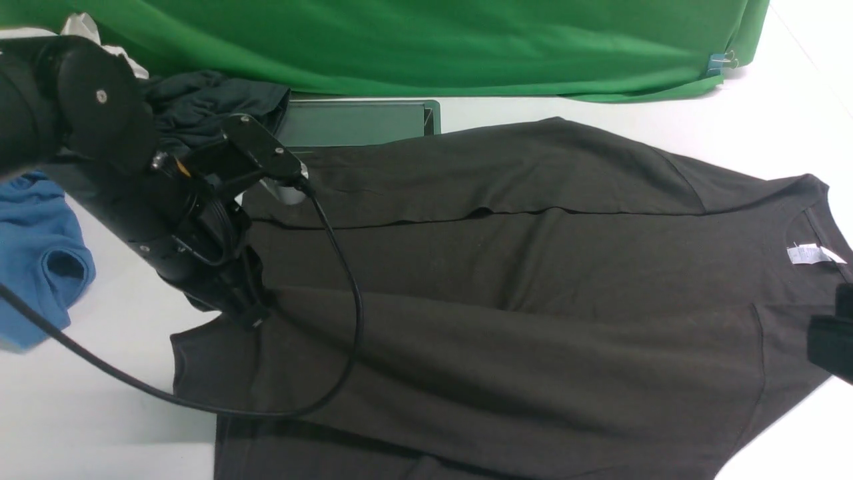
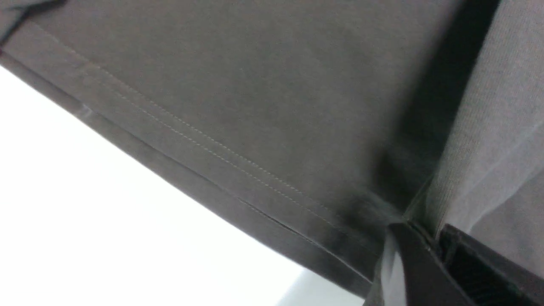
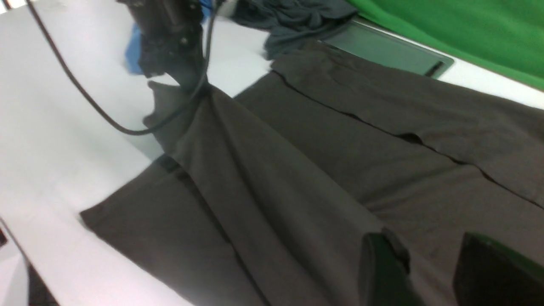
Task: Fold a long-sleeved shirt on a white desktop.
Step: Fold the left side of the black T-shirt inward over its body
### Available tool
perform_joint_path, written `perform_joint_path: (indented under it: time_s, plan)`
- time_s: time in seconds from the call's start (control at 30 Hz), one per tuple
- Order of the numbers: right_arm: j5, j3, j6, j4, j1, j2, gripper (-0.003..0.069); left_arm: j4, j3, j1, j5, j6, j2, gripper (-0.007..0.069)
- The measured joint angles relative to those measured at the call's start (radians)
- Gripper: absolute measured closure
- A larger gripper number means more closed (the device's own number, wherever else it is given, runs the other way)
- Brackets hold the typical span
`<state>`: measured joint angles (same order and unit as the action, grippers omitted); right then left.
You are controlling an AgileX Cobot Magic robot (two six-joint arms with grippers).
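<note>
Long-sleeved shirt point(image 1: 533, 300) lies across centre frame on the white desktop point(image 1: 100, 413), upper side folded in. Left gripper point(image 1: 250, 313) pinches its left edge; right gripper point(image 3: 429, 242) stands parted, empty. Further folds appear outstanding.

A long-sleeved shirt point(image 3: 340, 170) lies spread on the white desk point(image 3: 51, 127). The left gripper point(image 3: 194, 87) pinches its edge, raising a ridge; right gripper point(image 3: 429, 272), jaws apart.

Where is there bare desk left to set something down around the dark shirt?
Free: near-left desk, between blue shirt and dark shirt, though a cable crosses it; far-right strip beside the green backdrop. Crowded: far left, with grey garment and left arm.
</note>
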<state>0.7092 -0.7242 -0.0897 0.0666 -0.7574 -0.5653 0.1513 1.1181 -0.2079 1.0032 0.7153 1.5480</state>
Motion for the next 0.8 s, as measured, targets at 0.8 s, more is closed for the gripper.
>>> perform_joint_path:
  time_s: [0.8]
  plan:
    - [0.079,-0.010,-0.022,0.189,0.128,-0.466,0.0420,-0.127,0.062,0.000,-0.097,-0.045,0.146,0.0600]
